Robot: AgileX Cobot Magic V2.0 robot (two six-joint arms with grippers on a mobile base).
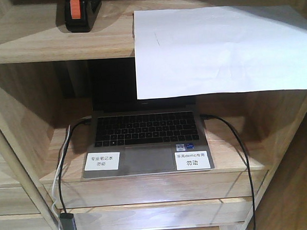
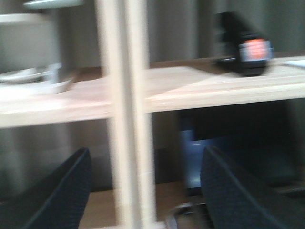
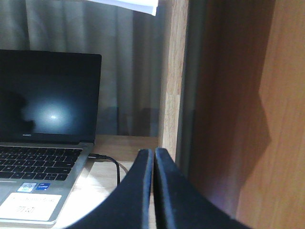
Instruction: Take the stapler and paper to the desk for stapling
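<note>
Status: no part of the task is done yet, as far as we can see. Left side first: the stapler [image 1: 81, 13] stands on the upper shelf board [image 1: 46, 40] near its left end, orange patch toward the front camera, untouched. The left wrist view is blurred by motion, but we make out the left pincer [image 2: 145, 151] with its fingers [image 2: 57, 195] wide apart and holding nothing, sitting below the shelf board's level with a vertical shelf post [image 2: 126, 95] between the fingers in the view; the stapler [image 2: 245, 47] shows up and to the right, well apart from it. In the middle, one level down, an open laptop [image 1: 147, 138] with cables on both sides occupies the lower shelf; it is not part of the task. To the right, the paper [image 1: 217, 50] lies on the same upper board as the stapler, its front part overhanging the edge and covering most of the laptop screen. The right pincer [image 3: 153, 151] has its fingers pressed together on nothing, low beside the shelf's right side wall [image 3: 174, 71], with only a corner of the paper [image 3: 136, 5] above it. The counter is in none of the views. We judge both pickups, both transfers and the stapling as outstanding.
</note>
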